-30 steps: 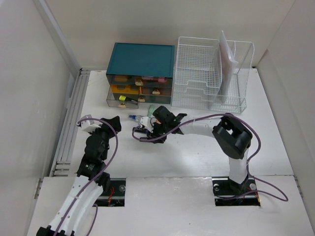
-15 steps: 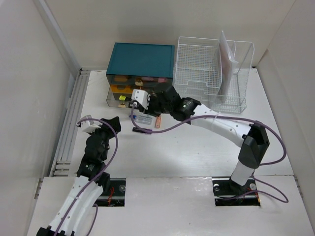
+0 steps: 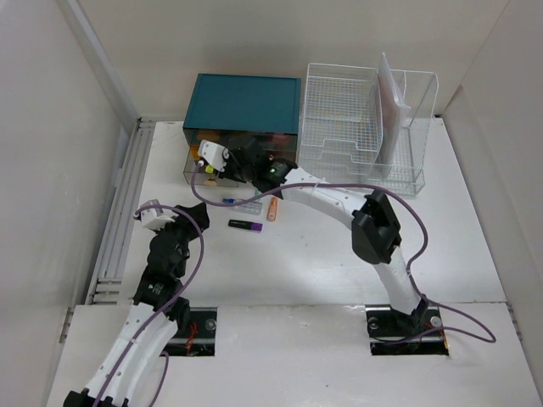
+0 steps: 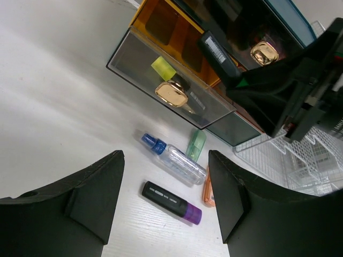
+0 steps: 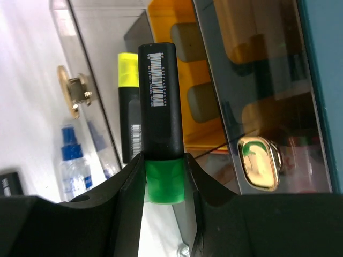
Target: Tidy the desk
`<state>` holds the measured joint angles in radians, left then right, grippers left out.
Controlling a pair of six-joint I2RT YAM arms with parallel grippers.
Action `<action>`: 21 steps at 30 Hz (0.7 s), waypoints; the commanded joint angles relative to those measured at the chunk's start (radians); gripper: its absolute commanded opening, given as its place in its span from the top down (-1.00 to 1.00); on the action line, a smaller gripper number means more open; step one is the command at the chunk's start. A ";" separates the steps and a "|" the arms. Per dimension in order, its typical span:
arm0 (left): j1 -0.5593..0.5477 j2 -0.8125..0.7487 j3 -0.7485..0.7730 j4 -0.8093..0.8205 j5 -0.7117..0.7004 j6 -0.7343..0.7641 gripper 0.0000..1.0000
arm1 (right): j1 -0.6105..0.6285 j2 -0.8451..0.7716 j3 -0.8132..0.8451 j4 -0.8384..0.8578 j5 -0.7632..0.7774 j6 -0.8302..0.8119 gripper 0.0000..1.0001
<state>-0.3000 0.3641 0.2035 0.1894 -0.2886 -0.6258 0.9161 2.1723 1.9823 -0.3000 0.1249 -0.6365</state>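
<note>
Top external: desk flat, white, rectangular.

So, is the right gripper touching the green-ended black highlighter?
Touching. Right wrist view: the right gripper clamps the highlighter at its green end, both fingers flush against it.

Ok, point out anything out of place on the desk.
Loose before the cabinet: a purple-capped marker, a spray bottle, an orange item and a green item, lying at mixed angles. The bottom drawer is pulled out; the right gripper holds a green-capped marker by it.
</note>
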 commanded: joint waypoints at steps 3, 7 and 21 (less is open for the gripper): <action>-0.002 0.004 -0.006 0.045 0.003 0.012 -0.22 | 0.003 0.014 0.134 0.048 0.047 -0.005 0.77; -0.002 0.004 -0.006 0.045 0.003 0.012 -0.22 | 0.003 0.049 0.191 0.019 0.029 -0.005 0.74; -0.002 -0.016 -0.006 0.027 0.003 0.012 -0.22 | 0.003 0.052 0.185 -0.034 -0.022 0.029 -0.05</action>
<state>-0.3000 0.3595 0.2035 0.1883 -0.2886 -0.6258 0.9161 2.2391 2.1601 -0.3405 0.1234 -0.6334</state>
